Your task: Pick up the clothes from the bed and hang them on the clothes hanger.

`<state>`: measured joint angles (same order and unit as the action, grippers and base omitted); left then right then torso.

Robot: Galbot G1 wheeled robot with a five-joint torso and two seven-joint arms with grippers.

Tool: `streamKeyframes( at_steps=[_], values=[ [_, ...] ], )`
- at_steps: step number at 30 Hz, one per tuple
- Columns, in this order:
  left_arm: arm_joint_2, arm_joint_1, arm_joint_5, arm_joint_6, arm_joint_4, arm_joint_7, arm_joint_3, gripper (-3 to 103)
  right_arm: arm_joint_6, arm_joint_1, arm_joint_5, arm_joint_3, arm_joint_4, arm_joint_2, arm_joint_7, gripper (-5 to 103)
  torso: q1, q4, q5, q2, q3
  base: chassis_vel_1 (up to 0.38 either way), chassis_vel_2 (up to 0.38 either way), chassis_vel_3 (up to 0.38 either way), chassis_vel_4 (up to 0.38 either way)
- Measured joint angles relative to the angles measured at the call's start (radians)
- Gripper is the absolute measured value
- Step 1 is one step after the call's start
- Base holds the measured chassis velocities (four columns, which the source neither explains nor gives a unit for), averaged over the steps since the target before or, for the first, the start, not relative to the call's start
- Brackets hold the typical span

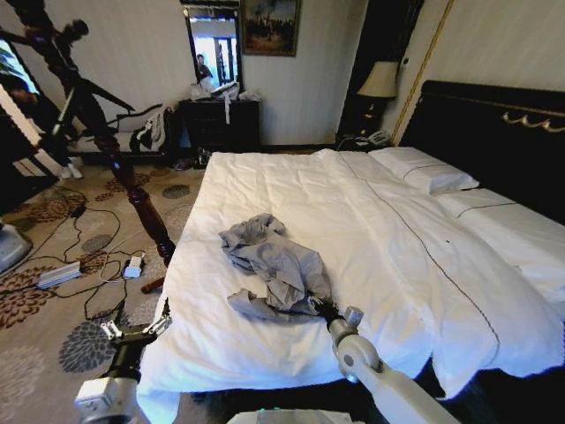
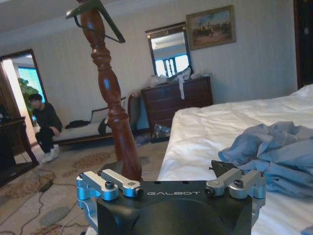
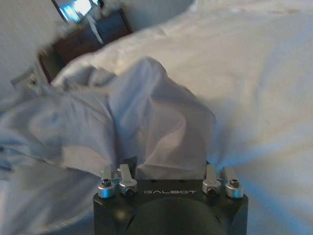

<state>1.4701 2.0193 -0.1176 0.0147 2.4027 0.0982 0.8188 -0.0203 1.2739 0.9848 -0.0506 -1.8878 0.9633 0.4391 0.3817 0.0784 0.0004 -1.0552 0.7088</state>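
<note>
Head view: shirt [image 1: 272, 269] lies crumpled on the bed [image 1: 291, 190]; our right end effector [image 1: 320, 306] is at its near edge, left end effector [image 1: 137, 329] waits low off the bed's side.

Left wrist: left's fingers spread, empty; hanger [image 2: 95, 17] hangs on the stand [image 2: 110, 95].

Right wrist: fabric bunches between our right's fingers, grip we can't tell. Nothing lifted; pickup and hanging remain.

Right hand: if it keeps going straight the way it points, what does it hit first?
The clothes. The right hand is at the near edge of the crumpled shirt on the bed, and the fabric bunches directly ahead between its fingers. Whether it already touches is unclear.
</note>
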Motion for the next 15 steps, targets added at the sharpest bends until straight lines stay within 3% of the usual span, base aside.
streamKeyframes(
  at_steps=[1, 2, 4, 8, 11, 13, 15],
  values=[
    [0.000, 0.000, 0.000, 0.000, 0.000, 0.000, 0.000, 100, 0.000, 0.000, 0.000, 0.000, 0.000, 0.000, 0.000, 57, 0.000, 0.0000, 0.0000, 0.000, 0.000, 0.000, 0.000, 0.000, 0.000],
    [0.019, 0.024, 0.013, 0.049, -0.027, 0.012, -0.006, 100, -0.014, 0.010, -0.003, -0.009, -0.012, -0.006, -0.020, 51, 0.000, -0.0004, -0.0006, 0.000, 0.000, 0.000, 0.000, 0.000, 0.000],
    [0.030, 0.039, 0.020, 0.081, -0.037, 0.019, -0.008, 100, -0.019, 0.020, -0.011, -0.021, -0.027, -0.015, -0.033, 46, 0.000, -0.0010, -0.0002, 0.000, 0.000, 0.000, 0.000, 0.000, 0.000],
    [0.033, 0.046, 0.020, 0.090, -0.038, 0.021, -0.008, 100, -0.021, 0.034, -0.036, -0.038, -0.033, -0.025, -0.040, 30, 0.000, -0.0003, -0.0004, 0.000, 0.000, 0.000, 0.000, 0.000, 0.000],
    [0.034, 0.049, 0.021, 0.092, -0.035, 0.021, -0.009, 100, -0.024, 0.046, -0.048, -0.048, -0.040, -0.029, -0.043, 25, 0.000, -0.0005, -0.0002, 0.000, 0.000, 0.000, 0.000, 0.000, 0.000],
    [0.034, 0.049, 0.024, 0.093, -0.031, 0.021, -0.010, 100, -0.042, 0.066, -0.059, -0.073, -0.062, -0.036, -0.066, 8, 0.000, -0.0003, -0.0003, 0.000, 0.000, 0.000, 0.000, 0.000, 0.000],
    [0.034, 0.049, 0.025, 0.093, -0.031, 0.021, -0.011, 100, -0.057, 0.071, -0.058, -0.084, -0.074, -0.039, -0.086, 8, 0.000, -0.0004, -0.0003, 0.000, 0.000, 0.000, 0.000, 0.000, 0.000]
  ],
)
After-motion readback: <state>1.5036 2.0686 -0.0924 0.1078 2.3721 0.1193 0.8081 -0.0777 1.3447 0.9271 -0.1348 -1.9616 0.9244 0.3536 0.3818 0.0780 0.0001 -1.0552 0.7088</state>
